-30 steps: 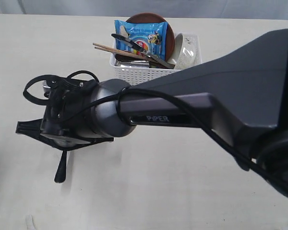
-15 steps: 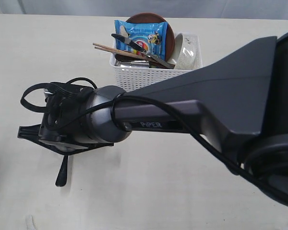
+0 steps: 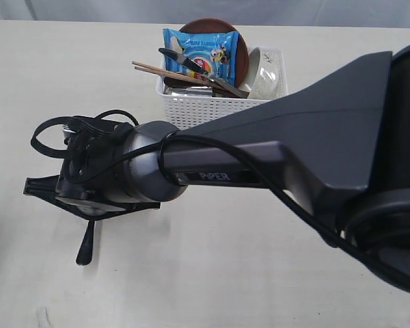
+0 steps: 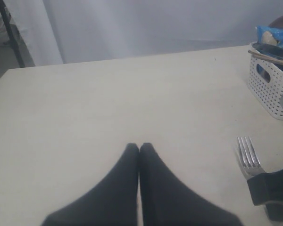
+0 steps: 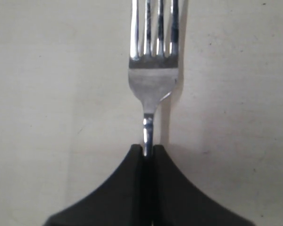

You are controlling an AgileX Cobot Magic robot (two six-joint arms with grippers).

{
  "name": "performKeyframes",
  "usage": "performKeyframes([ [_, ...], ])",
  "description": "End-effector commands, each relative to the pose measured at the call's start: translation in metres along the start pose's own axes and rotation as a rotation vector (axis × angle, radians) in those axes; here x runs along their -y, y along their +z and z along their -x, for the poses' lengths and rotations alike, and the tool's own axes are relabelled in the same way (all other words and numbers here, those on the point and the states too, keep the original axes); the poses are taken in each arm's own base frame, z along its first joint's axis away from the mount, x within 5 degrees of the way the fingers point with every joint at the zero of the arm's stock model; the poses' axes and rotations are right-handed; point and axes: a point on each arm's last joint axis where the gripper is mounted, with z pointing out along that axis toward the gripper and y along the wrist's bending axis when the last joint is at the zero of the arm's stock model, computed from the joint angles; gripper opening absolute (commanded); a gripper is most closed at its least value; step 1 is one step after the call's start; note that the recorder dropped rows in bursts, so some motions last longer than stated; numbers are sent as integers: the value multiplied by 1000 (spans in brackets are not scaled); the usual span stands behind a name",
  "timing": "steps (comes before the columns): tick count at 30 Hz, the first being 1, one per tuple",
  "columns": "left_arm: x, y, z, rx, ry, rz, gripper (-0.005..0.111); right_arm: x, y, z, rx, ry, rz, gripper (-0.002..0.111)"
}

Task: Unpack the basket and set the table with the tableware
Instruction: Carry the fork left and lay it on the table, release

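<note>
My right gripper (image 5: pixel 147 149) is shut on the thin neck of the steel fork (image 5: pixel 153 80). The tines point away from it, just over the cream table (image 5: pixel 47 94). In the exterior view that gripper (image 3: pixel 78 147) reaches across to the left, and the fork's dark handle (image 3: pixel 87 244) sticks out beneath it. My left gripper (image 4: pixel 139 147) is shut with nothing in it, well above the table beside the fork's tines (image 4: pixel 247 153). The white basket (image 3: pixel 212 104) stands at the back and holds the brown plate (image 3: pixel 244 56), off-white bowl (image 3: pixel 266 72), chopsticks (image 3: pixel 162 71) and a black-handled knife (image 3: pixel 191 67).
A blue snack packet (image 3: pixel 201 46) leans against the plate in the basket. The right arm (image 3: pixel 314 150) spans the middle of the exterior view and hides the table under it. In the left wrist view the basket (image 4: pixel 272 89) sits at the far side, with the right gripper's body (image 4: pixel 273 188) close by.
The right gripper with the fork has shifted slightly, and the dark handle under it has moved a little towards the front. The basket and its contents have not moved.
</note>
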Motion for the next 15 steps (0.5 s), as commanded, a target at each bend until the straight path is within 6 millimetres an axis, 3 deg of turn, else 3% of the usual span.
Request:
performKeyframes([
  [1,0,0,-1,0,-3,-6,0,6,9,-5,-19,8,-36,12],
  [7,0,0,-1,0,-1,-5,0,5,9,-5,-19,8,-34,38],
  [15,0,0,-1,1,2,-4,0,1,-4,0,-3,13,-5,38],
])
